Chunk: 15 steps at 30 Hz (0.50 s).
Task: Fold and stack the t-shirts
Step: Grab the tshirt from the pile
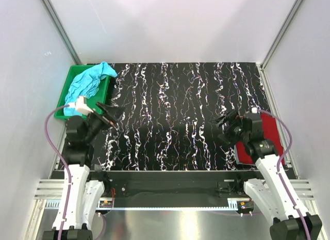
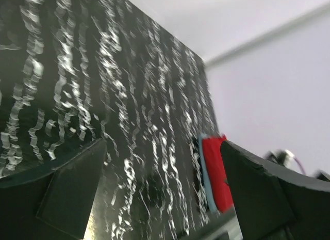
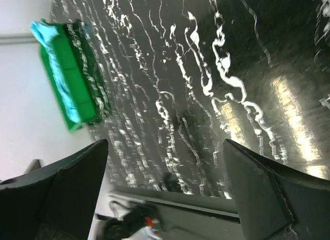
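Open marbled mat (image 1: 175, 111) mid-table, green tray (image 1: 66, 98) far left (turquoise tee (image 1: 90, 81) heaped inside), red tee (image 1: 275, 132) right

Bench (image 1: 175, 106): a black surface streaked with white is noted. A green tray (image 1: 62, 107) is found set at the far left corner. A folded dark red t-shirt (image 1: 276, 142) is found laid flat along the right edge, toward the near right corner.

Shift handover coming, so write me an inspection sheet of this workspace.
Surface: black tabletop with white streaks.
Job's things: turquoise t-shirt crumpled in the green tray; dark red t-shirt folded at the right edge.
Clutter: nothing seen.
Grippers: left end effector and right end effector open, holding nothing.
Cables: purple cable along each arm.
Surroundings: white walls, metal frame rails.
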Motion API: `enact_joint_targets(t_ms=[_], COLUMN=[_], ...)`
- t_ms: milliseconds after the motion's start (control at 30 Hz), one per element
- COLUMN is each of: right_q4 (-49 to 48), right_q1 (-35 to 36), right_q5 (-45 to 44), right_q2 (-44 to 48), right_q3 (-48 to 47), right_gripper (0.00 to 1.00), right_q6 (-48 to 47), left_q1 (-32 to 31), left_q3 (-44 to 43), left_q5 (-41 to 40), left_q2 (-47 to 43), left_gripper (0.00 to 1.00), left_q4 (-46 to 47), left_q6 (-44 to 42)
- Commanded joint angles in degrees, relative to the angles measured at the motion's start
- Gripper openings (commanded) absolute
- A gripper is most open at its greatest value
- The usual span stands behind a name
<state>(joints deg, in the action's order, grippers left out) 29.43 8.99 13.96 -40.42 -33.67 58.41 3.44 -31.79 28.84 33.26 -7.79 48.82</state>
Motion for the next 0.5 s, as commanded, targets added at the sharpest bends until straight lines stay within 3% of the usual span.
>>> enact_joint_targets(t_ms=[0, 233, 300, 400, 467], right_q4=[5.90, 11.43, 12.23, 11.71, 11.61], right_q1=[-0.12, 0.23, 1.54, 5.67, 8.57], right_q5=[-3.16, 0.71, 1.51, 0.64, -0.94], right_q2=[-2.19, -3.43, -6.41, -8.79, -10.10], right_q3=[-8.75, -15.54, -16.25, -18.61, -19.94], right_gripper=[1.00, 1.00, 1.00, 0.99, 1.00], right_q6=[-11.35, -18.94, -19.56, -20.78, -22.19], left_q1=[0.16, 1.39, 2.62, 4.38, 4.73], left_q3=[-7.21, -16.71, -19.27, -20.06, -25.73], left_q5=[-15.17, -25.22, -27.25, -23.58, -24.53], left_q2=[4.34, 11.11, 12.79, 17.61, 25.25], left_gripper=[0.99, 0.99, 0.99, 0.99, 0.99], left_q4=[-17.66, -26.92, -25.44, -15.16, -14.45], left_q6=[-1.12, -0.49, 0.40, -0.91, -3.62])
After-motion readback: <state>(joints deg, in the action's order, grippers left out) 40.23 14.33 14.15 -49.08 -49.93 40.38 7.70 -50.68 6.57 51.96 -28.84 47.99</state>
